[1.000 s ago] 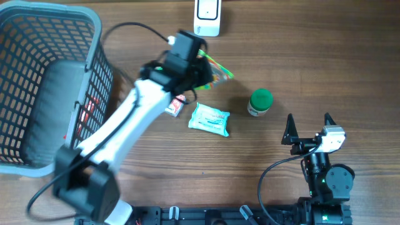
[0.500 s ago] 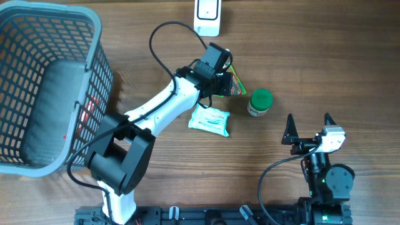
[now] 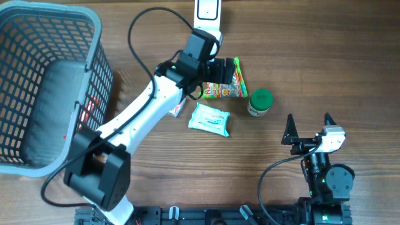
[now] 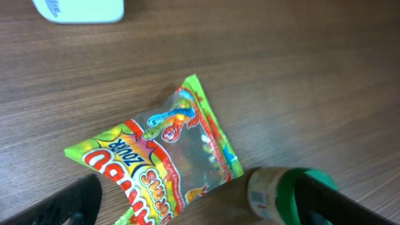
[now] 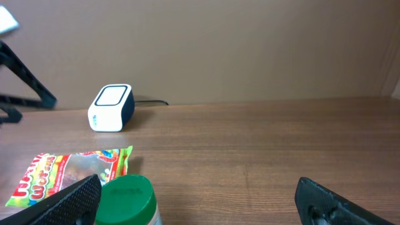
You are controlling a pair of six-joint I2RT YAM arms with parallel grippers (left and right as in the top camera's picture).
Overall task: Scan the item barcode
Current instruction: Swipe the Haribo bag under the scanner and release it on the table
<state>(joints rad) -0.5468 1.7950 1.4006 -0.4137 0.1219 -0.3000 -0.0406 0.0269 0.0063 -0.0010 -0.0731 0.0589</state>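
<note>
When you look down from overhead, your left claw point(image 3: 220, 70) sits over the left end of the sour gummy candy bag point(image 3: 232, 84). The bag lies flat on the desk point(image 3: 325, 56) between the white barcode scanner point(image 3: 207, 15) and the green-lidded jar point(image 3: 260, 102). A pale wipes packet point(image 3: 210, 119) lies near it toward the robot, and the grey mesh basket point(image 3: 99, 62) stands well apart at the left edge. Your right claw point(image 3: 308, 122) sits low on the right, jaws spread wide with nothing between them. Through the left wrist camera you see both fingers point(image 4: 69, 203) far apart at the bottom corners. The bag lies loose on the wood between them, gripped by neither, and the jar is just beside its corner. From the right wrist camera, the bag lies left of the jar, the scanner stands farther back, and the fingers are wide and empty.
</note>
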